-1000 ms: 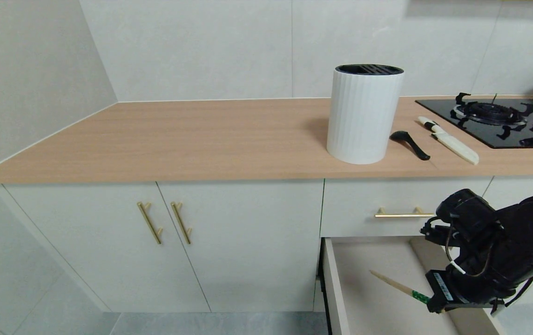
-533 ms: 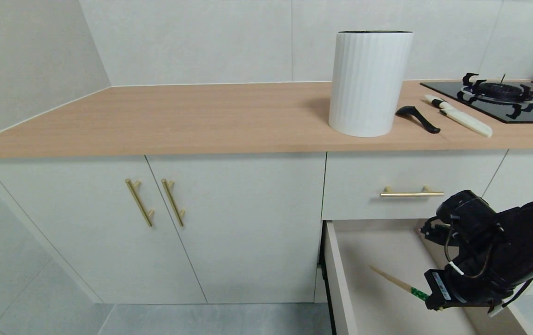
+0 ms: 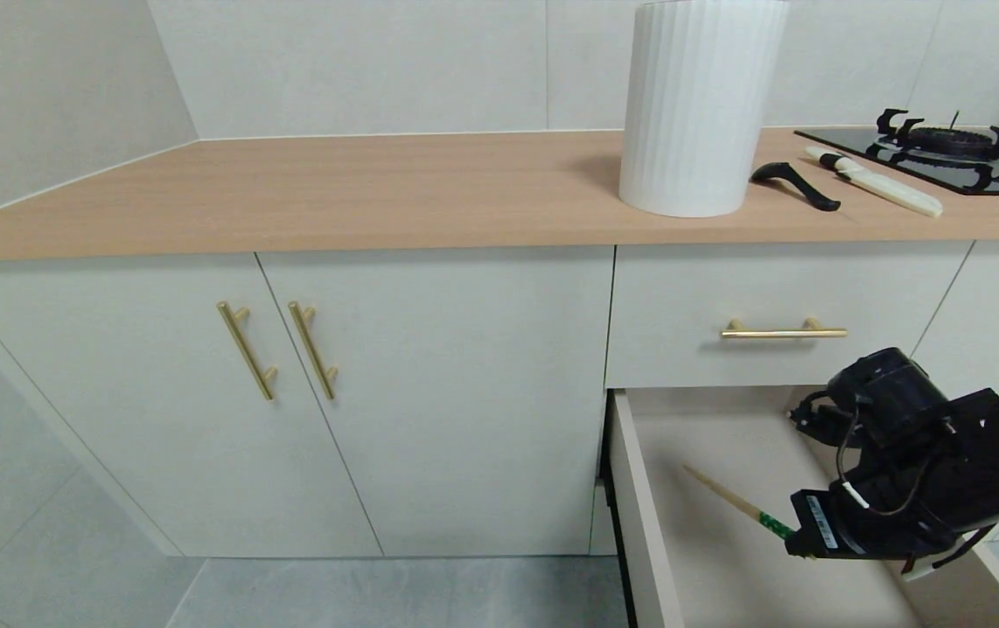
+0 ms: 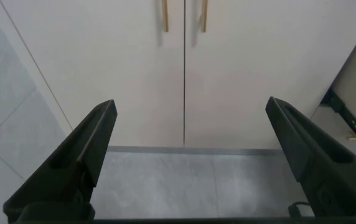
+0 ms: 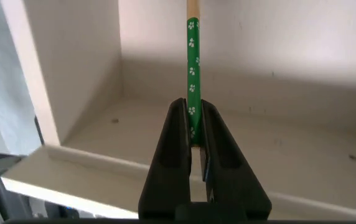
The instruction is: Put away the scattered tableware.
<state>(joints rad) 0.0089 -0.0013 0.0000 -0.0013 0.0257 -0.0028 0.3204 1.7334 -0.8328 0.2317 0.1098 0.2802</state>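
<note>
My right gripper [image 3: 800, 534] hangs inside the pulled-out drawer [image 3: 639, 488], shut on a wooden chopstick [image 3: 730, 500] with a green patterned end. In the right wrist view the chopstick [image 5: 193, 68] sticks out from between the closed fingers [image 5: 179, 134] toward the drawer's back wall. On the countertop, right of the white ribbed holder [image 3: 698, 105], lie a black spoon [image 3: 794, 184] and a cream-bladed knife [image 3: 879, 181]. My left gripper [image 4: 190, 149] is open, low in front of the cabinet doors [image 4: 184, 62], holding nothing.
A wooden countertop [image 3: 333, 187] runs across the back, with a black gas hob [image 3: 957, 153] at the far right. A closed drawer with a gold handle [image 3: 783, 331] sits above the open one. Double doors with gold handles [image 3: 277, 349] stand left of it.
The head camera has dropped, so the counter sits higher in the picture. The right gripper with the chopstick stays in the drawer, barely shifted.
</note>
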